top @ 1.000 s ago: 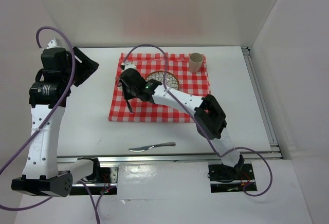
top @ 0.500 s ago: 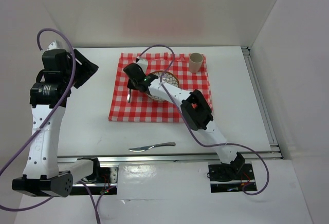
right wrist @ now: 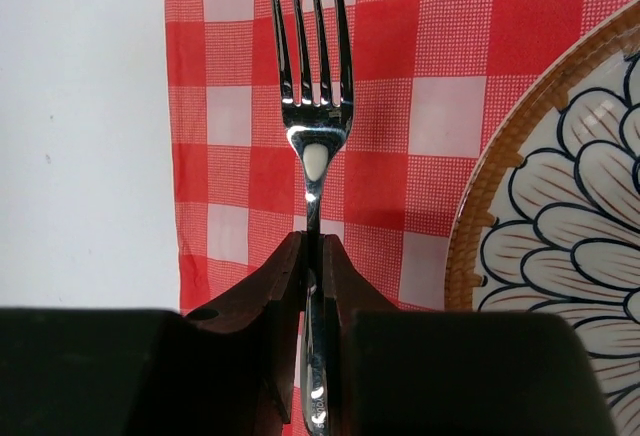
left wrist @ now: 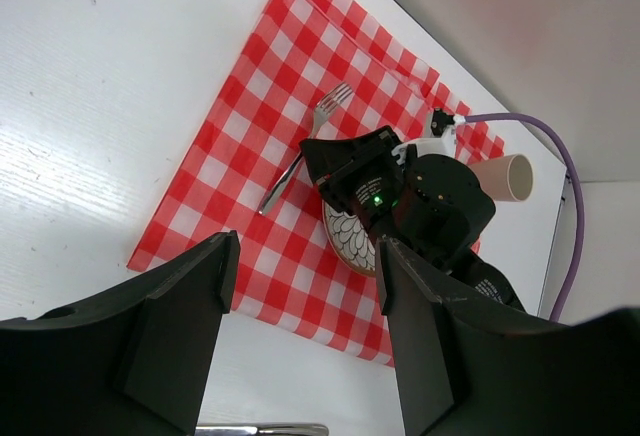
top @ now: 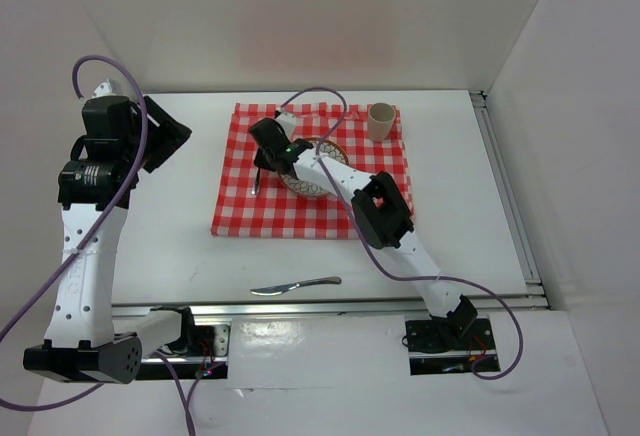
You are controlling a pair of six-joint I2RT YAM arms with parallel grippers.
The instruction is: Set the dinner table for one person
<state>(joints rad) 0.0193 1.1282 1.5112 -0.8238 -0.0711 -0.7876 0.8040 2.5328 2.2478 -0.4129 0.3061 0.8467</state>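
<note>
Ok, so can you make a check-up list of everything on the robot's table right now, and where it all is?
Surface: white table, with a red checked cloth lying flat on the far middle.
Job's things: patterned plate on the cloth; cup at the cloth's far right corner; fork left of the plate, tines pointing away; knife on bare table near the front edge.
Clutter: nothing seen.
Grippers: right gripper shut on the fork's handle; left gripper open, empty, raised at the left.
Cables: a purple cable loops along each arm.
Surroundings: white walls on three sides; metal rail along the front.
</note>
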